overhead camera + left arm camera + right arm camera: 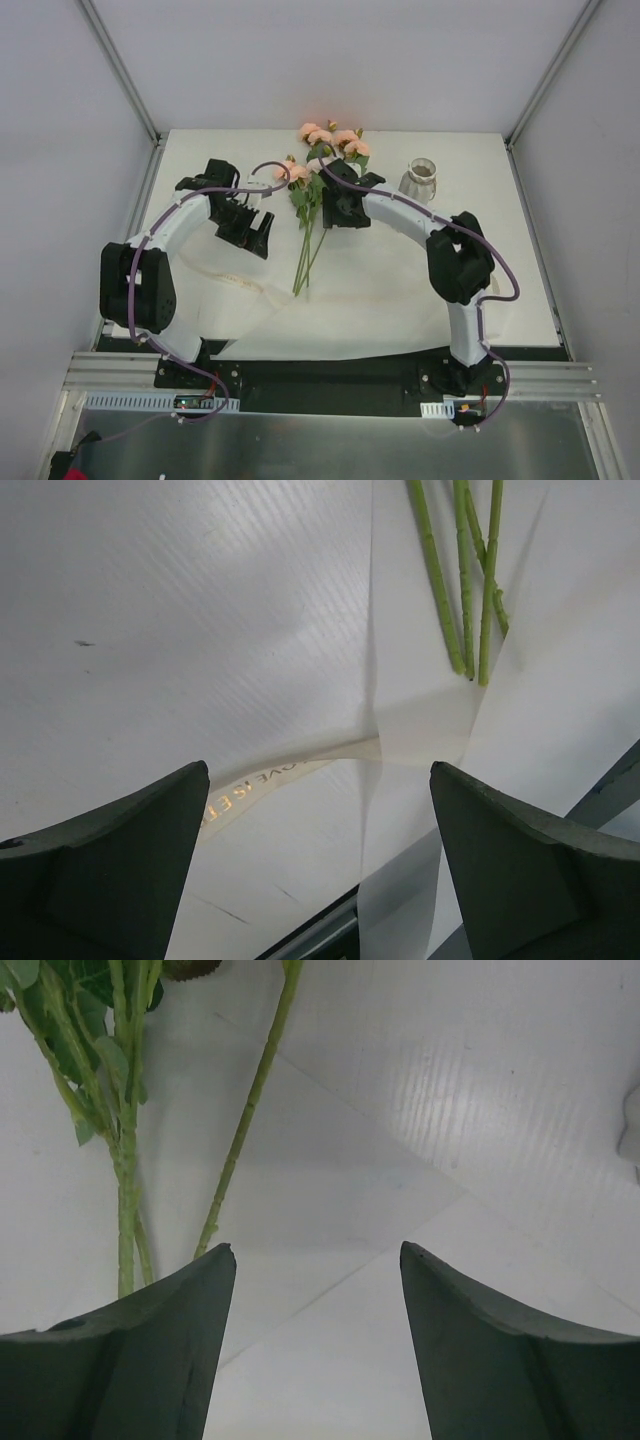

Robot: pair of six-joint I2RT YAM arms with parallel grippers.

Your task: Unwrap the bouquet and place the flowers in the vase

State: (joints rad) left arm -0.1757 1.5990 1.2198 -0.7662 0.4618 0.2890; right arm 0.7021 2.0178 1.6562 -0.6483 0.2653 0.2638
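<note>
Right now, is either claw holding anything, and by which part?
Nothing held: left claw open above the ribbon, right claw open beside the flowers, both empty.

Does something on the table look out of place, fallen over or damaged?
Nothing looks damaged or spilled. The vase stands upright. The flowers lie flat on the opened wrapping paper, not in the vase, and the ribbon lies loose on the table next to the paper.

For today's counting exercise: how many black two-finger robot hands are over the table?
2. The left hand hovers over the white wrapping paper, left of the green stems; the right hand is on their other side, near the leaves.
</note>
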